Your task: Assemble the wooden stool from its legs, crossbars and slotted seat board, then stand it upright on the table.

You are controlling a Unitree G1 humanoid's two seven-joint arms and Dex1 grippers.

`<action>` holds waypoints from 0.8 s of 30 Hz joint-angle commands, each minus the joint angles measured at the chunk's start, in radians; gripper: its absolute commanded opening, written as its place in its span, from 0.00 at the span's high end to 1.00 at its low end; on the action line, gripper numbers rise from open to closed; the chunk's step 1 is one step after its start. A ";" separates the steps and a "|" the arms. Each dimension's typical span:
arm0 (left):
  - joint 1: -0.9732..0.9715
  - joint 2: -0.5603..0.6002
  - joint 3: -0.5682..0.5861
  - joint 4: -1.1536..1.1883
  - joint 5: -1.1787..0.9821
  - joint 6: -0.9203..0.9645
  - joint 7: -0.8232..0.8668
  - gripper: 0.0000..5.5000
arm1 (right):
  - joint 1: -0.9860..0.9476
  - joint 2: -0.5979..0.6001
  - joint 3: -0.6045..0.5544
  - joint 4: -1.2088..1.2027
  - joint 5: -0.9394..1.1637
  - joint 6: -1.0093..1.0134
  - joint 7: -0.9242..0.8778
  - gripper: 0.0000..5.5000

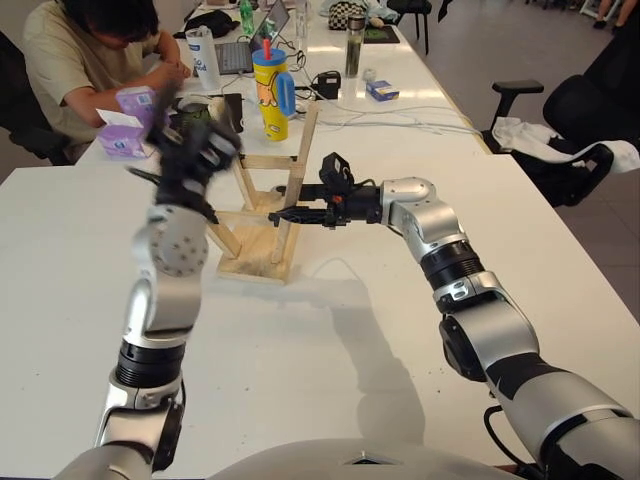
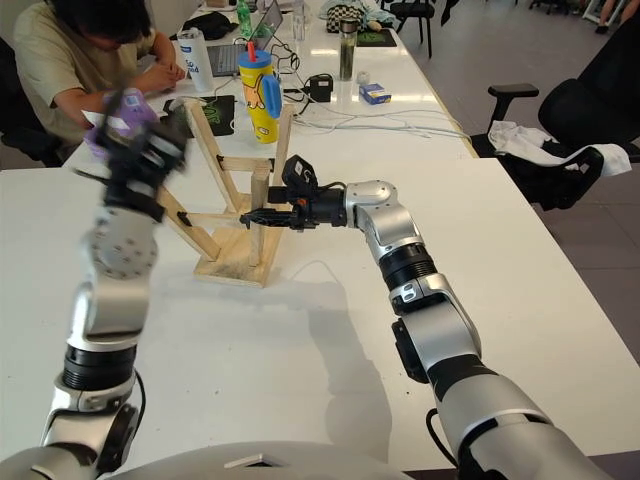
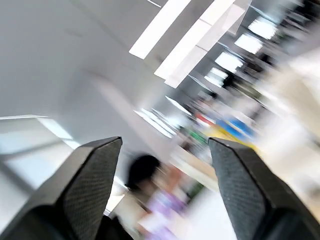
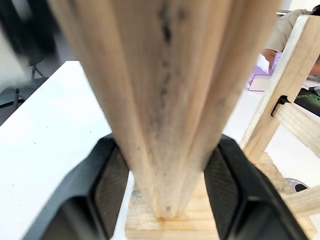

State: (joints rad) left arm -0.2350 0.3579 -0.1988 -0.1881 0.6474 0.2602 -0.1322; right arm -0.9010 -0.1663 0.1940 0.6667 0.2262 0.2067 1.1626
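Wooden stool [image 1: 283, 245] sits upside down near the middle of the white table [image 1: 330, 390], with its seat board [image 1: 250, 267] flat on the surface and its legs and crossbars pointing up. The right gripper [image 1: 283, 216] clamps one leg [image 4: 165, 90] above the board. The left gripper [image 3: 165, 185] is raised beside the stool, jaws spread, holding nothing. Assembly looks nearly finished; the next move probably calls for a steady two-handed grip to flip it upright.

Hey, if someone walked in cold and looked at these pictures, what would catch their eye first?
The wooden stool sits upside down in the middle of the white table, resting on its seat board with its legs pointing up. The right gripper is shut on one leg, coming in from the robot's right. The left gripper is open and empty, held high to the stool's left.
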 commanded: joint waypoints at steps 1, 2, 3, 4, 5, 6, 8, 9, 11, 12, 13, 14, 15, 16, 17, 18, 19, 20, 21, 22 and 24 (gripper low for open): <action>0.223 0.053 -0.081 0.208 0.005 -0.021 -0.039 0.41 | 0.095 -0.017 0.062 0.075 -0.083 0.083 -0.036 0.63; 0.215 0.041 -0.049 0.163 -0.028 -0.048 -0.020 0.41 | 0.096 -0.020 0.064 0.077 -0.084 0.078 -0.039 0.63; 0.191 0.021 -0.015 0.119 -0.080 -0.092 -0.001 0.41 | 0.102 -0.027 0.067 0.073 -0.086 0.066 -0.035 0.63; 0.171 -0.007 0.022 0.074 -0.146 -0.141 0.017 0.41 | 0.106 -0.028 0.059 0.070 -0.079 0.057 -0.039 0.63; 0.156 -0.030 0.058 0.024 -0.203 -0.188 0.043 0.41 | 0.109 -0.031 0.053 0.065 -0.072 0.043 -0.035 0.63; 0.151 -0.047 0.084 -0.021 -0.258 -0.234 0.056 0.41 | 0.110 -0.037 0.049 0.062 -0.071 0.029 -0.033 0.63; 0.186 -0.060 0.119 -0.098 -0.360 -0.329 0.054 0.41 | 0.097 -0.052 0.044 0.064 -0.069 0.011 -0.020 0.63; 0.223 -0.058 0.130 -0.128 -0.401 -0.375 0.044 0.41 | 0.081 -0.060 0.043 0.069 -0.068 0.002 -0.010 0.63; 0.294 -0.047 0.134 -0.142 -0.447 -0.433 0.016 0.41 | 0.048 -0.072 0.047 0.082 -0.068 -0.015 0.014 0.63; 0.323 -0.040 0.130 -0.132 -0.456 -0.449 0.003 0.41 | 0.032 -0.077 0.048 0.087 -0.066 -0.020 0.028 0.63; 0.355 -0.037 0.127 -0.115 -0.475 -0.462 -0.013 0.41 | 0.010 -0.084 0.050 0.097 -0.065 -0.025 0.047 0.63; 0.382 -0.038 0.122 -0.094 -0.491 -0.469 -0.027 0.41 | -0.013 -0.092 0.053 0.110 -0.067 -0.034 0.070 0.63; 0.400 -0.043 0.117 -0.072 -0.505 -0.468 -0.039 0.41 | -0.040 -0.099 0.054 0.127 -0.067 -0.041 0.090 0.63; 0.410 -0.050 0.111 -0.053 -0.516 -0.464 -0.049 0.41 | -0.067 -0.105 0.056 0.149 -0.073 -0.056 0.101 0.63; 0.415 -0.056 0.104 -0.038 -0.521 -0.462 -0.056 0.41 | -0.094 -0.110 0.060 0.174 -0.083 -0.076 0.107 0.63; 0.417 -0.061 0.096 -0.028 -0.525 -0.458 -0.065 0.41 | -0.117 -0.112 0.063 0.198 -0.091 -0.092 0.112 0.63; 0.418 -0.067 0.081 -0.017 -0.531 -0.447 -0.079 0.41 | -0.142 -0.109 0.061 0.222 -0.092 -0.097 0.120 0.63; 0.414 -0.079 0.066 -0.003 -0.544 -0.409 -0.095 0.41 | -0.160 -0.107 0.060 0.240 -0.092 -0.099 0.130 0.63; 0.409 -0.094 0.057 0.009 -0.565 -0.383 -0.106 0.41 | -0.171 -0.103 0.057 0.251 -0.086 -0.091 0.143 0.63; 0.401 -0.107 0.050 0.023 -0.581 -0.344 -0.115 0.41 | -0.172 -0.099 0.054 0.257 -0.081 -0.088 0.150 0.63; 0.384 -0.136 0.049 0.049 -0.616 -0.285 -0.124 0.41 | -0.162 -0.098 0.057 0.272 -0.088 -0.102 0.152 0.63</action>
State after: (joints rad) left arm 0.1731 0.2495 -0.1484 -0.1675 0.0684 -0.0893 -0.2453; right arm -1.0757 -0.2403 0.2403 0.9036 0.2005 0.1041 1.3299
